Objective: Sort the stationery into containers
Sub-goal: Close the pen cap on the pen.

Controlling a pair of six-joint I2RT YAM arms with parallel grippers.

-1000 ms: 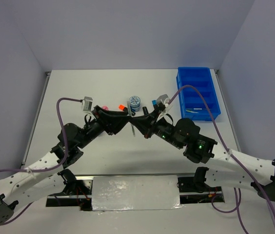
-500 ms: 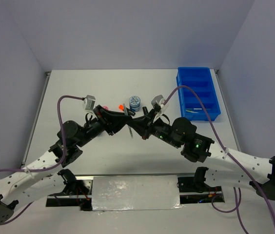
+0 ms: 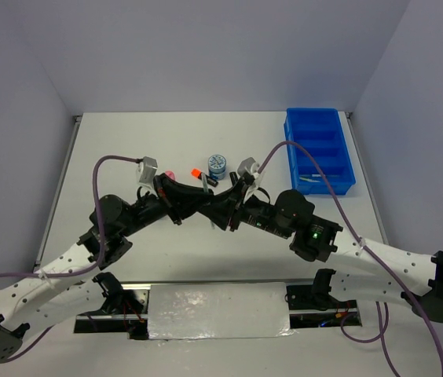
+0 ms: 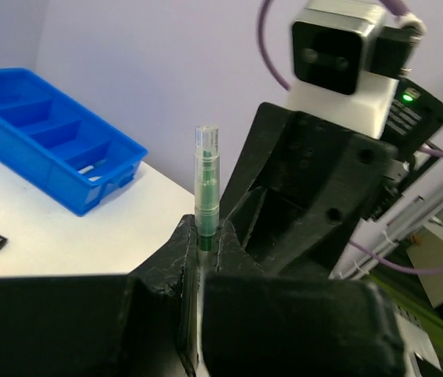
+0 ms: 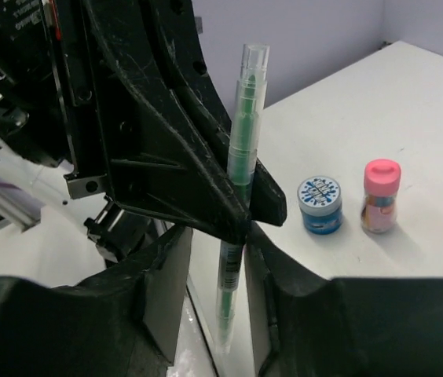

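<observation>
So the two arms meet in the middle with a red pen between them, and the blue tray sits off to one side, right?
Not red: the pen is green with a clear cap, as the right wrist view shows. The rest holds: the arms meet in the middle with it between them, and the blue tray sits off to one side.

A clear pen [image 4: 206,177] with a green core stands upright, its middle clamped in the left gripper [image 4: 203,236]. A blue-white tub [image 5: 320,204] and a pink bottle [image 5: 381,196] stand just beyond. The blue tray [image 3: 316,129] lies well off to the right.
</observation>
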